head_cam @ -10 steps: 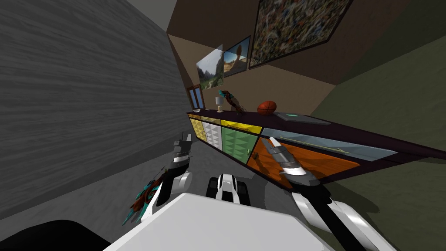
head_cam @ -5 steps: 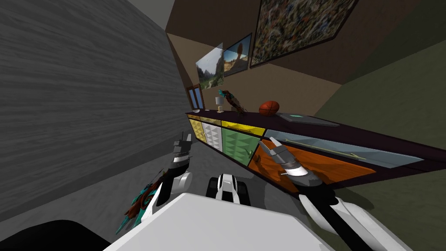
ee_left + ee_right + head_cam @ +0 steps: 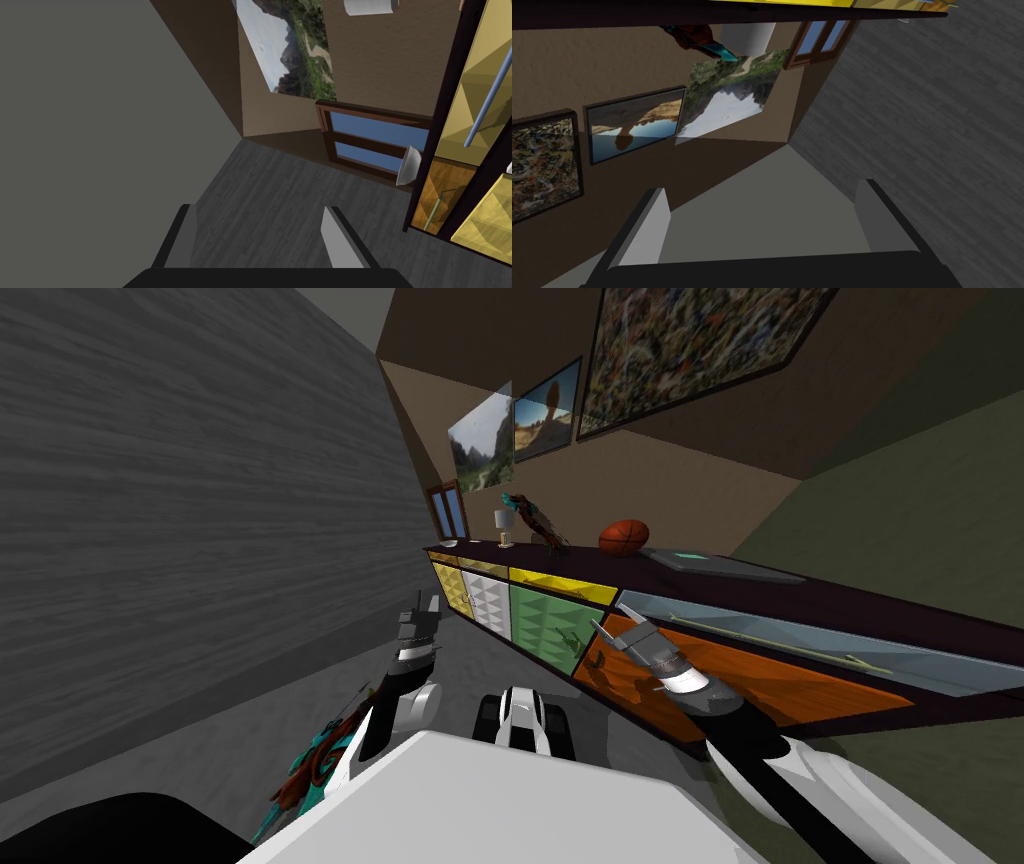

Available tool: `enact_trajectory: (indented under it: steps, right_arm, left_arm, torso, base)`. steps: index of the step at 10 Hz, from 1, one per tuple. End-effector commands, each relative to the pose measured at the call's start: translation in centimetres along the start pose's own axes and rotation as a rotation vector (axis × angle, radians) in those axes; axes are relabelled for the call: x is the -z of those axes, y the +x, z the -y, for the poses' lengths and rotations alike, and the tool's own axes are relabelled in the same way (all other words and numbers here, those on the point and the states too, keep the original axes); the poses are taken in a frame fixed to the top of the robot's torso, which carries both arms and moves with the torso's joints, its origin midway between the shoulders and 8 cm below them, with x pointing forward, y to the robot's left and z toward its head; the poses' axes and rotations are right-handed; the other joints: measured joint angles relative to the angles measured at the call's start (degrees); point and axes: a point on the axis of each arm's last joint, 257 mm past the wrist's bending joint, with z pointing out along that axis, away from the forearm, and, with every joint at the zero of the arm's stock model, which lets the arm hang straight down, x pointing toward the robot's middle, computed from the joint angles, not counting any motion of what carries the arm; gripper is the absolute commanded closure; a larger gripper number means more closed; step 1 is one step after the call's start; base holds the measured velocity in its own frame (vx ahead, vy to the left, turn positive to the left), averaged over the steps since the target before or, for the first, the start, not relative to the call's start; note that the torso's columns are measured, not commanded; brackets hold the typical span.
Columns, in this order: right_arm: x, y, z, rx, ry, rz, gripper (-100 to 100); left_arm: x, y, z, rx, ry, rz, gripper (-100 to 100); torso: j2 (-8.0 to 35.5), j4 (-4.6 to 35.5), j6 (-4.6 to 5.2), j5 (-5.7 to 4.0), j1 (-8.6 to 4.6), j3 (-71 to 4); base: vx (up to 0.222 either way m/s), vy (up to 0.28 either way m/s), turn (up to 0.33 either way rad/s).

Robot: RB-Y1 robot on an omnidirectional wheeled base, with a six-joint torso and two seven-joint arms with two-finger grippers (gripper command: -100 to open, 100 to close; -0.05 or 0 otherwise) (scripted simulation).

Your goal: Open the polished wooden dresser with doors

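A long dresser [image 3: 700, 588] with a dark top stands along the brown wall. Its fronts are yellow, white, green [image 3: 545, 623] and orange wood [image 3: 760, 673] doors under yellow and pale blue drawers. My right gripper [image 3: 612, 620] hangs open in front of the orange door's upper left corner, just above that door's small handle [image 3: 597, 660]. Its fingers [image 3: 657, 225] hold nothing, and the dresser's dark edge [image 3: 712, 10] lies beyond them. My left gripper [image 3: 425, 606] is open over the grey floor, left of the dresser. The dresser's end [image 3: 475, 100] lies off to one side of the left gripper [image 3: 260, 225].
On the dresser top are a brown ball [image 3: 624, 536], a bird figure [image 3: 535, 520], a small lamp [image 3: 503, 524], a bowl [image 3: 409, 165] and a flat grey slab [image 3: 715, 564]. A grey wall [image 3: 180, 518] runs along the left. A teal and brown feathery thing [image 3: 310, 768] sits by my left arm.
The whole picture has shifted as I moved, so the dresser reaches farther right. My right gripper has turned a little, its fingers still by the corner where the pale blue drawer and the orange door meet.
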Motion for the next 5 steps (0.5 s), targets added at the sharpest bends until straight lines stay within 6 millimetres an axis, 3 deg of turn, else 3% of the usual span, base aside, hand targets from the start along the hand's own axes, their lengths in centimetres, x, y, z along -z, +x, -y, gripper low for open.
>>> enact_trajectory:
  steps: [1,5]
  right_arm:
    - [0.2,1.0,-0.1,0.145,-0.043,-0.044,-100]
    - [0.7,3.0,0.1,0.398,-0.127,-0.117,-100]
  left_arm:
    - [0.0,0.0,0.0,0.000,0.000,0.000,0]
    - [0.0,0.0,0.0,0.000,0.000,0.000,0]
  torso:
    - [0.06,0.01,0.00,0.00,0.00,0.02]
    - [0.01,-0.01,0.00,0.01,0.02,-0.01]
  base:
    - [0.058,0.014,-0.004]
    - [0.080,0.024,-0.006]
